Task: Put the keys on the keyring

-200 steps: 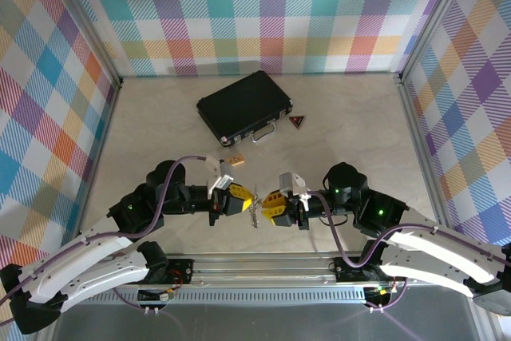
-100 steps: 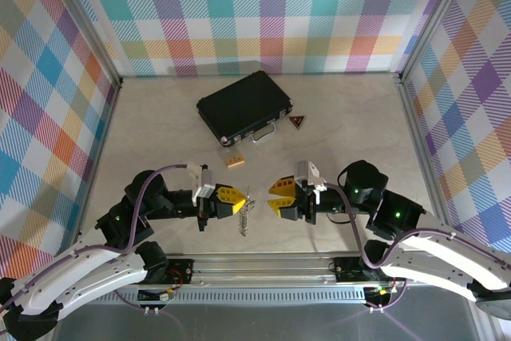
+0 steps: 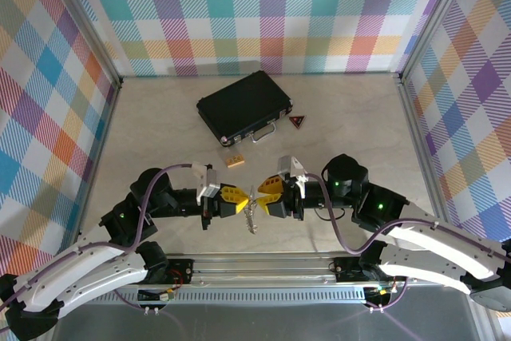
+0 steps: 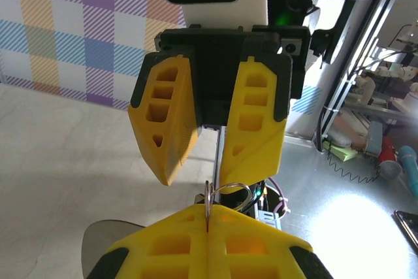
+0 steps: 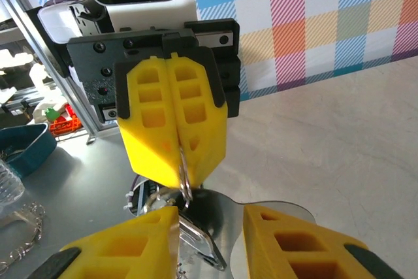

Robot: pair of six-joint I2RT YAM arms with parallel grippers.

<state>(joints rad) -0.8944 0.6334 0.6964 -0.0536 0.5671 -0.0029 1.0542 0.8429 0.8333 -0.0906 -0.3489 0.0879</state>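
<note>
One black rectangular hard case (image 3: 243,106) at twelve o'clock; one small dark triangle with a red centre (image 3: 298,121); one small tan block (image 3: 234,161); one bunch of small silvery keys (image 3: 252,215) at six o'clock; two yellow-fingered grippers, the left gripper (image 3: 242,201) and the right gripper (image 3: 262,197).

No legible text or markings

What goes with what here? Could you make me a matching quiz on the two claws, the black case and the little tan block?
1 left gripper
2 right gripper
3 black case
4 tan block

A fingers apart
B farthest back
C shut on the keys
D between case and grippers

Pairs: 1-C, 2-A, 3-B, 4-D
</note>
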